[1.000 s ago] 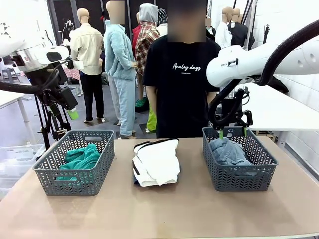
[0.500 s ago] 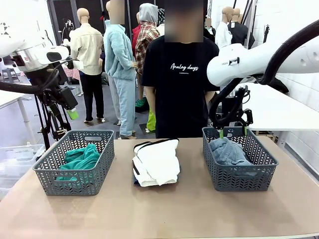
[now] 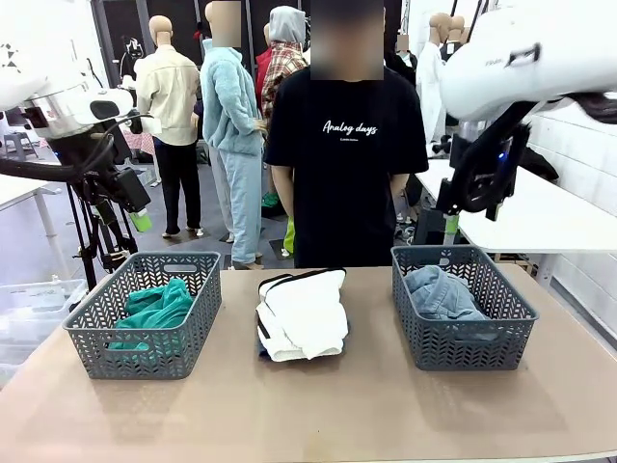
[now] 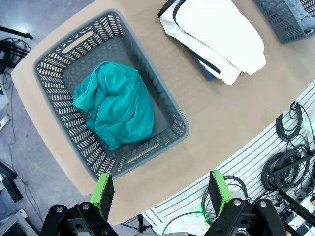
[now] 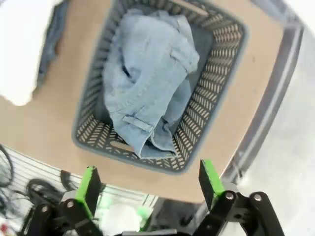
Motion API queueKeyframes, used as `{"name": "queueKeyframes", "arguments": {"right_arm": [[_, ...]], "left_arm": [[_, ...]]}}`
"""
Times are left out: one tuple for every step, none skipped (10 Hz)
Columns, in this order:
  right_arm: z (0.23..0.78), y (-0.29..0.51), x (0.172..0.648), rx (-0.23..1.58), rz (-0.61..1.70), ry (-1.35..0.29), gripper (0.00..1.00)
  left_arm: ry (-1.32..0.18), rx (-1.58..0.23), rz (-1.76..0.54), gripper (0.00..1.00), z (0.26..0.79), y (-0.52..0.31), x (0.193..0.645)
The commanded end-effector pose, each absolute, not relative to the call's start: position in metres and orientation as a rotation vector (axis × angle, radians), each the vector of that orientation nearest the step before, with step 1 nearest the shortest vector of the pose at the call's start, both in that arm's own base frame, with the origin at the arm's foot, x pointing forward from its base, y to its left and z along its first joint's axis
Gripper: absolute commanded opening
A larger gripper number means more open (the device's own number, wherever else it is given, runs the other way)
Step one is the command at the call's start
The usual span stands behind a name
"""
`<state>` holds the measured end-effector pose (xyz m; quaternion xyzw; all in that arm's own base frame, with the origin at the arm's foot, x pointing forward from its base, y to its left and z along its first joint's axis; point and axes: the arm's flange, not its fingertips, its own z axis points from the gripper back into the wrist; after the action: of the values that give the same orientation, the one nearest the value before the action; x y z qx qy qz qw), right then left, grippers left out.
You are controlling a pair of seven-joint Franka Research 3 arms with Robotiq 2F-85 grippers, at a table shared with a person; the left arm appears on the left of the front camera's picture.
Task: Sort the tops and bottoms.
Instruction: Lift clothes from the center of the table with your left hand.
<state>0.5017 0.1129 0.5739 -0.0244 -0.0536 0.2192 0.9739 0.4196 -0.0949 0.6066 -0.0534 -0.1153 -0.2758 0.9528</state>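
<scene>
You will find both pairs of fingers spread and empty: left gripper (image 4: 160, 191) faces the teal top (image 4: 118, 110) in its basket (image 4: 64, 59); right gripper (image 5: 148, 183) faces the pale-blue denim (image 5: 147, 93) (likewise basketed); white bottoms (image 3: 307, 311) lie between the baskets.

Two baskets (image 3: 135, 357) stand apart on a perhaps cardboard-covered table (image 3: 318, 405).

Looks like a robotics lab to me, definitely not someone's home. There's a white robot arm on the left (image 3: 53, 96) and another on the right (image 3: 521, 58) of a plain brown bench (image 3: 386, 405). Loops of black cable (image 4: 288, 130) hang below its edge, clear plastic storage tubs (image 3: 29, 304) sit on the floor, and a bare white work table (image 3: 549, 207) stands off to the side.
</scene>
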Motion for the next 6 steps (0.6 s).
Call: {"name": "queueKeyframes", "arguments": {"right_arm": [[0.565, 0.110, 0.502, 0.012, 0.641, -0.156, 1.00], [0.568, 0.114, 0.507, 0.059, 0.760, -0.143, 1.00], [0.568, 0.116, 0.514, 0.095, 0.856, -0.145, 1.00], [0.567, 0.116, 0.519, 0.138, 0.903, -0.148, 1.00], [0.569, 0.113, 0.527, 0.200, 0.941, -0.171, 1.00], [0.570, 0.122, 0.509, 0.068, 0.839, -0.162, 1.00]], "left_arm": [[-0.232, -0.132, -0.578, 1.00, 0.607, -0.093, 0.419], [-0.232, -0.132, -0.578, 1.00, 0.607, -0.093, 0.419], [-0.232, -0.132, -0.578, 1.00, 0.607, -0.093, 0.419], [-0.232, -0.132, -0.578, 1.00, 0.607, -0.093, 0.419], [-0.232, -0.132, -0.578, 1.00, 0.607, -0.093, 0.419], [-0.232, -0.132, -0.578, 1.00, 0.607, -0.093, 0.419]]}}
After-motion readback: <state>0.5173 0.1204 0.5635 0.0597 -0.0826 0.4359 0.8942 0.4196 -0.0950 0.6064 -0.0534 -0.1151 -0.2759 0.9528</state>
